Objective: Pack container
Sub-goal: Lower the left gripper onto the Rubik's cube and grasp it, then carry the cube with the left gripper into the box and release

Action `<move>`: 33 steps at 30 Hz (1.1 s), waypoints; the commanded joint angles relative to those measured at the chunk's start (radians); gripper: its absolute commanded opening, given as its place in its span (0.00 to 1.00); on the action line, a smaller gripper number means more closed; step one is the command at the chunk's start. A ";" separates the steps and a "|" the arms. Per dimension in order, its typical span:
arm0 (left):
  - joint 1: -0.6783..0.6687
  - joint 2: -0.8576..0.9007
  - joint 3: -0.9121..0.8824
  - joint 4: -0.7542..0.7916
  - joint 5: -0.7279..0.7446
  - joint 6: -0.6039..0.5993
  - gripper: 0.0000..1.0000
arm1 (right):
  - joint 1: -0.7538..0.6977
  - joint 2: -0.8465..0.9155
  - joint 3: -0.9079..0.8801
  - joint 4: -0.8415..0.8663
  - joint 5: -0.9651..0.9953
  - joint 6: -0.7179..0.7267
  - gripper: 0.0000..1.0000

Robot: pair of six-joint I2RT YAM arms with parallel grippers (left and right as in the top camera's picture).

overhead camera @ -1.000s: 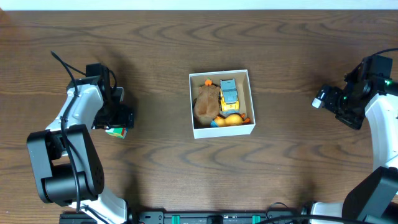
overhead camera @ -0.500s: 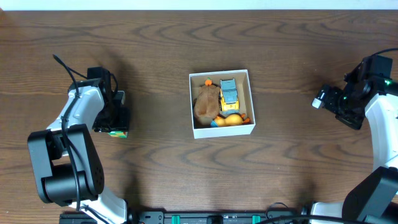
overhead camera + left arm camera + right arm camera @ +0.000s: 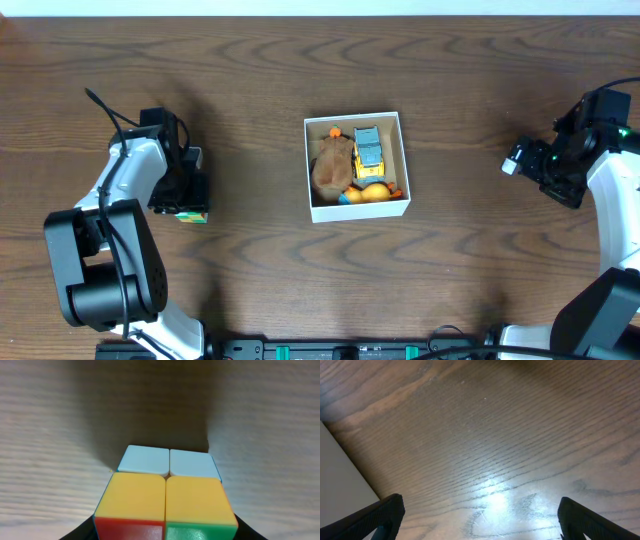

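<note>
Left claw (image 3: 182, 192) sits right over the colour cube (image 3: 165, 497) near the left edge of the desk (image 3: 250, 80). It's gripping the cube between its fingers. Right claw (image 3: 480, 515) is spread wide and empty, by the right edge. Container (image 3: 360, 210) sits mid-desk and holds the yellow truck (image 3: 368, 152), brown plush (image 3: 330, 168) and orange toy (image 3: 372, 192). Mostly packed; the cube looks like the one left.

Left jaws have shifted squarely over the cube (image 3: 165, 497).

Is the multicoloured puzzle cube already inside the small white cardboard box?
No, the multicoloured puzzle cube rests on the brown wooden table, well to the left of the small white cardboard box.
</note>
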 commanded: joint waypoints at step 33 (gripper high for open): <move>-0.720 -0.139 0.129 0.173 0.205 -0.134 0.22 | 0.001 0.002 -0.001 -0.004 0.006 -0.010 0.99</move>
